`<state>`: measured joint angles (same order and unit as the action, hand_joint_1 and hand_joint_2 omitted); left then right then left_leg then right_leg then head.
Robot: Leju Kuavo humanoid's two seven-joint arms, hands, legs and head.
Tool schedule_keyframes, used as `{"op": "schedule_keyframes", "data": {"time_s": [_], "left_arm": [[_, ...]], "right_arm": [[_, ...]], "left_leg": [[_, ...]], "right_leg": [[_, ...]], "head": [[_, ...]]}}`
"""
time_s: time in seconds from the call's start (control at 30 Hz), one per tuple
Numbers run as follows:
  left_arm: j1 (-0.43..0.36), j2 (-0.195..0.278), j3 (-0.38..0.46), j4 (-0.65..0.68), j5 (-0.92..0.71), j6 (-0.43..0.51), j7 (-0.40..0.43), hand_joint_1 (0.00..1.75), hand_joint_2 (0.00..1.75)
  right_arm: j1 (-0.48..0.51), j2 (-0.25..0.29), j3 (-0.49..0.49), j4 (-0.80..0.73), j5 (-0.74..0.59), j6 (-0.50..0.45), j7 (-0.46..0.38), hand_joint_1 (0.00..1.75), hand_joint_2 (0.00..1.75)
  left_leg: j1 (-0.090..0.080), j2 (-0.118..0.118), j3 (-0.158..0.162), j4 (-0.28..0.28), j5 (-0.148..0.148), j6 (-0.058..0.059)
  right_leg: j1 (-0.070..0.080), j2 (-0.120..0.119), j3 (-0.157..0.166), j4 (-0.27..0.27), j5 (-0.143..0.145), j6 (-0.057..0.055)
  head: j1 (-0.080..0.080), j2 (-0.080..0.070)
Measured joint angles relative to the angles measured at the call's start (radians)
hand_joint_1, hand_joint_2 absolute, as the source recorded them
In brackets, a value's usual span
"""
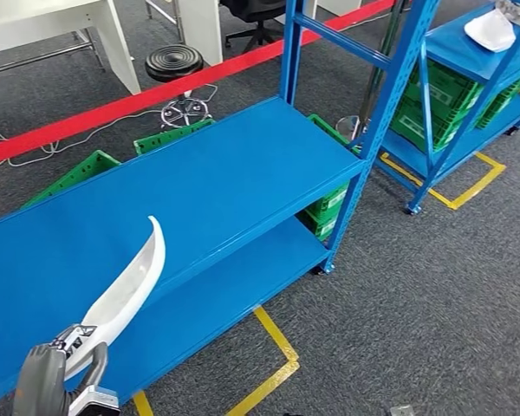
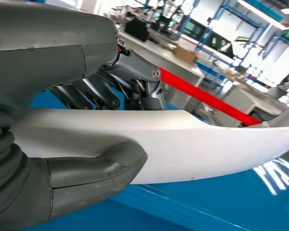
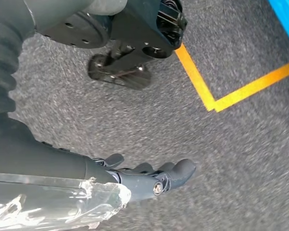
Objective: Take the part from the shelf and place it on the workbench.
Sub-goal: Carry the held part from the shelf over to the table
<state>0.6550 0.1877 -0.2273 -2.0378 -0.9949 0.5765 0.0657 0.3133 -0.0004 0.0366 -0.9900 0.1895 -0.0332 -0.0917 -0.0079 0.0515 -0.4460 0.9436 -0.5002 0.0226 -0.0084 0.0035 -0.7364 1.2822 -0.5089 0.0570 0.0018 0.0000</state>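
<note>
Left hand (image 1: 61, 368) grips white part (image 1: 127, 290) above blue shelf (image 1: 244, 165).

White curved part (image 1: 130, 282) held over the blue shelf (image 1: 198, 186)

Long, glossy and tapering to an upturned tip, it slants from near left toward the far right, its near end gripped in the left hand (image 1: 51, 377), above the shelf's top board.
</note>
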Motion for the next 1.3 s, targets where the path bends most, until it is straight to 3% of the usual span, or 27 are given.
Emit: {"op": "schedule_keyframes", "data": {"time_s": [0.03, 0.1, 0.13, 0.17, 0.23, 0.3, 0.37, 0.43, 0.47, 0.5, 0.53, 0.6, 0.63, 0.7, 0.73, 0.77, 0.8, 0.83, 0.9, 0.97, 1.0, 1.07, 1.13, 1.17, 1.2, 1.27, 1.3], "left_arm": [[-0.004, -0.001, 0.000, 0.000, 0.005, 0.008, -0.009, 1.75, 1.75], [-0.012, -0.005, -0.001, 0.000, 0.012, 0.020, -0.023, 1.75, 1.75], [-0.016, -0.006, -0.001, 0.000, 0.013, 0.023, -0.027, 1.75, 1.75], [-0.021, -0.007, -0.001, 0.000, 0.014, 0.025, -0.031, 1.75, 1.75], [-0.028, -0.009, -0.002, 0.000, 0.013, 0.042, -0.050, 1.75, 1.75], [-0.035, -0.018, 0.002, 0.000, 0.016, 0.079, -0.106, 1.75, 1.75], [-0.042, -0.036, 0.015, 0.001, 0.032, 0.107, -0.183, 1.75, 1.75], [-0.046, -0.050, 0.027, 0.003, 0.050, 0.112, -0.231, 1.75, 1.75], [-0.047, -0.054, 0.029, 0.005, 0.055, 0.110, -0.239, 1.75, 1.75], [-0.048, -0.057, 0.032, 0.006, 0.057, 0.107, -0.240, 1.75, 1.75], [-0.049, -0.060, 0.034, 0.007, 0.058, 0.105, -0.239, 1.75, 1.75], [-0.046, -0.064, 0.038, 0.007, 0.057, 0.103, -0.233, 1.75, 1.75], [-0.044, -0.066, 0.039, 0.007, 0.056, 0.103, -0.231, 1.75, 1.75], [-0.039, -0.069, 0.041, 0.007, 0.056, 0.104, -0.227, 1.75, 1.75], [-0.038, -0.070, 0.041, 0.007, 0.055, 0.105, -0.227, 1.75, 1.75], [-0.039, -0.071, 0.041, 0.007, 0.056, 0.105, -0.227, 1.75, 1.75], [-0.040, -0.072, 0.041, 0.007, 0.058, 0.107, -0.227, 1.75, 1.75], [-0.042, -0.072, 0.041, 0.007, 0.061, 0.109, -0.228, 1.75, 1.75], [-0.044, -0.072, 0.040, 0.008, 0.068, 0.113, -0.231, 1.75, 1.75], [-0.050, -0.072, 0.038, 0.010, 0.076, 0.116, -0.240, 1.75, 1.75], [-0.054, -0.072, 0.038, 0.012, 0.080, 0.116, -0.246, 1.75, 1.75], [-0.062, -0.073, 0.037, 0.013, 0.086, 0.116, -0.255, 1.75, 1.75], [-0.066, -0.073, 0.037, 0.014, 0.087, 0.117, -0.259, 1.75, 1.75], [-0.067, -0.073, 0.037, 0.014, 0.087, 0.117, -0.260, 1.75, 1.75], [-0.068, -0.073, 0.037, 0.014, 0.087, 0.118, -0.261, 1.75, 1.75], [-0.072, -0.074, 0.035, 0.014, 0.087, 0.119, -0.261, 1.75, 1.75], [-0.074, -0.074, 0.034, 0.014, 0.087, 0.119, -0.262, 1.75, 1.75]], "right_arm": [[0.000, 0.000, -0.002, 0.000, 0.000, 0.000, -0.001, 0.00, 1.75], [-0.004, 0.001, -0.005, 0.000, 0.001, 0.000, -0.004, 0.00, 1.75], [-0.008, 0.002, -0.005, 0.000, 0.001, 0.000, -0.005, 0.00, 1.75], [-0.011, 0.002, -0.006, 0.000, 0.002, 0.000, -0.006, 0.00, 1.75], [-0.013, 0.004, -0.007, 0.002, 0.001, 0.000, -0.008, 0.00, 1.75], [-0.013, 0.006, -0.008, 0.004, -0.003, 0.000, -0.010, 0.00, 1.75], [-0.018, 0.007, -0.009, 0.004, -0.013, -0.003, -0.014, 0.00, 1.75], [-0.025, 0.008, -0.010, 0.007, -0.026, -0.009, -0.016, 0.00, 1.75], [-0.027, 0.008, -0.009, 0.009, -0.032, -0.011, -0.014, 0.00, 1.75], [-0.024, 0.007, -0.007, 0.006, -0.039, -0.013, 0.000, 0.00, 1.75], [-0.009, 0.004, -0.001, -0.017, -0.050, -0.015, 0.036, 0.00, 1.75], [0.046, -0.008, 0.022, -0.113, -0.074, -0.023, 0.144, 0.00, 1.75], [0.077, -0.019, 0.036, -0.180, -0.088, -0.031, 0.199, 0.00, 1.75], [0.130, -0.045, 0.067, -0.303, -0.113, -0.055, 0.262, 0.00, 1.75], [0.148, -0.057, 0.081, -0.349, -0.125, -0.069, 0.275, 0.00, 1.75], [0.164, -0.070, 0.098, -0.386, -0.143, -0.087, 0.281, 0.00, 1.75], [0.172, -0.080, 0.114, -0.409, -0.160, -0.104, 0.282, 0.00, 1.75], [0.176, -0.092, 0.132, -0.424, -0.180, -0.126, 0.282, 0.00, 1.75], [0.174, -0.122, 0.178, -0.451, -0.229, -0.182, 0.280, 0.00, 1.75], [0.166, -0.157, 0.231, -0.470, -0.274, -0.237, 0.279, 0.00, 1.75], [0.165, -0.172, 0.254, -0.476, -0.289, -0.256, 0.279, 0.00, 1.75], [0.163, -0.197, 0.295, -0.487, -0.308, -0.279, 0.279, 0.00, 1.75], [0.158, -0.213, 0.320, -0.496, -0.314, -0.286, 0.279, 0.00, 1.75], [0.156, -0.219, 0.329, -0.500, -0.315, -0.287, 0.279, 0.00, 1.75], [0.154, -0.223, 0.337, -0.503, -0.317, -0.288, 0.279, 0.00, 1.75], [0.156, -0.230, 0.350, -0.507, -0.319, -0.291, 0.279, 0.00, 1.75], [0.157, -0.232, 0.354, -0.508, -0.320, -0.294, 0.279, 0.00, 1.75]], "left_leg": [[-0.001, 0.011, -0.002, 0.000, 0.002, -0.001], [-0.004, 0.033, -0.001, 0.002, 0.002, -0.006], [-0.006, 0.042, -0.001, 0.003, 0.002, -0.010], [-0.008, 0.051, -0.001, 0.005, 0.003, -0.015], [-0.009, 0.066, -0.003, 0.005, 0.003, -0.026], [-0.006, 0.035, -0.014, 0.030, -0.020, -0.039], [0.000, -0.023, -0.062, 0.133, -0.082, -0.050], [0.005, -0.044, -0.129, 0.265, -0.137, -0.055], [0.008, -0.046, -0.147, 0.298, -0.138, -0.056], [0.009, -0.048, -0.148, 0.294, -0.119, -0.057], [0.011, -0.051, -0.132, 0.253, -0.084, -0.058], [0.018, -0.080, -0.074, 0.124, -0.011, -0.061], [0.021, -0.100, -0.052, 0.070, 0.007, -0.060], [0.022, -0.118, -0.040, 0.029, 0.009, -0.053], [0.021, -0.110, -0.042, 0.027, 0.008, -0.046], [0.020, -0.097, -0.044, 0.027, 0.011, -0.038], [0.020, -0.086, -0.044, 0.026, 0.015, -0.031], [0.020, -0.073, -0.045, 0.025, 0.018, -0.024], [0.016, -0.047, -0.047, 0.024, 0.020, -0.016], [0.013, -0.019, -0.050, 0.024, 0.021, -0.013], [0.012, -0.006, -0.050, 0.024, 0.022, -0.012], [0.012, 0.017, -0.048, 0.025, 0.020, -0.014], [0.008, 0.035, -0.044, 0.027, 0.016, -0.022], [0.005, 0.043, -0.042, 0.028, 0.015, -0.027], [0.003, 0.051, -0.040, 0.029, 0.015, -0.032], [0.006, 0.061, -0.039, 0.029, 0.014, -0.044], [0.008, 0.048, -0.042, 0.035, 0.006, -0.050]], "right_leg": [[0.001, -0.007, 0.051, -0.062, 0.018, -0.004], [0.006, -0.045, 0.159, -0.214, 0.046, -0.014], [0.010, -0.058, 0.191, -0.263, 0.051, -0.020], [0.013, -0.064, 0.202, -0.283, 0.050, -0.025], [0.015, -0.045, 0.194, -0.286, 0.056, -0.034], [0.010, -0.027, 0.189, -0.292, 0.064, -0.044], [0.005, -0.008, 0.181, -0.295, 0.073, -0.051], [0.004, 0.016, 0.171, -0.295, 0.080, -0.052], [0.003, 0.029, 0.167, -0.295, 0.083, -0.050], [0.002, 0.042, 0.165, -0.294, 0.085, -0.048], [0.000, 0.054, 0.164, -0.293, 0.087, -0.045], [-0.002, 0.075, 0.162, -0.288, 0.089, -0.037], [-0.001, 0.085, 0.157, -0.283, 0.090, -0.031], [-0.002, 0.106, 0.143, -0.279, 0.096, -0.017], [-0.005, 0.117, 0.134, -0.280, 0.101, -0.010], [-0.006, 0.114, 0.128, -0.279, 0.102, -0.004], [-0.006, 0.094, 0.119, -0.266, 0.092, -0.001], [-0.005, 0.066, 0.104, -0.237, 0.071, 0.002], [-0.004, 0.012, 0.054, -0.118, -0.002, 0.006], [-0.004, 0.002, 0.012, -0.003, -0.057, 0.010], [-0.004, 0.001, 0.016, 0.007, -0.057, 0.011], [-0.004, -0.013, 0.085, -0.087, -0.013, 0.008], [-0.001, -0.051, 0.167, -0.221, 0.028, 0.001], [0.000, -0.062, 0.187, -0.257, 0.037, -0.003], [0.003, -0.063, 0.190, -0.269, 0.038, -0.008], [0.003, -0.042, 0.183, -0.270, 0.044, -0.019], [0.002, -0.033, 0.183, -0.272, 0.047, -0.026]], "head": [[0.000, 0.000], [-0.001, 0.000], [-0.002, 0.000], [-0.002, 0.000], [-0.002, 0.000], [-0.005, 0.000], [-0.009, 0.000], [-0.010, 0.000], [-0.010, 0.000], [-0.010, 0.000], [-0.010, 0.000], [-0.010, 0.000], [-0.010, 0.000], [-0.011, 0.000], [-0.011, 0.000], [-0.011, 0.000], [-0.010, 0.000], [-0.007, 0.000], [-0.003, 0.000], [-0.002, 0.000], [-0.002, 0.000], [-0.002, 0.000], [-0.003, 0.000], [-0.005, 0.000], [-0.006, 0.000], [-0.008, 0.000], [-0.008, 0.000]]}}
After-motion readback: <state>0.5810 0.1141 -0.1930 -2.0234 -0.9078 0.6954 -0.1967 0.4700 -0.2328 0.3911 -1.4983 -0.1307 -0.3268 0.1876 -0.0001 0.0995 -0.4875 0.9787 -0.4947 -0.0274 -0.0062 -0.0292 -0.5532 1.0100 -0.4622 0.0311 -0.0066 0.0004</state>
